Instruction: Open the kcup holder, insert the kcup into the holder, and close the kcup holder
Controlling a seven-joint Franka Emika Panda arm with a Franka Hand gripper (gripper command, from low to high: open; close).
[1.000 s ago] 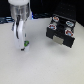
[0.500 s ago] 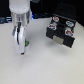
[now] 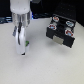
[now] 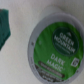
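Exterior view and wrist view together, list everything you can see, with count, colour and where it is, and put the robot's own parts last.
kcup: one, white pod with a green printed lid, on the white table at the pincer's tips; lid fills much of the wrist view.
kcup holder: one, black box with one light metal plate on its front, on the exterior view's right.
table: one, white, under everything.
backdrop: dark with blue patches, behind the table.
teal shape: one, at the wrist view's edge; cannot tell what it is.
pincer: one, white and silver, lowered at the kcup on the exterior view's left; whether it grips is unclear.
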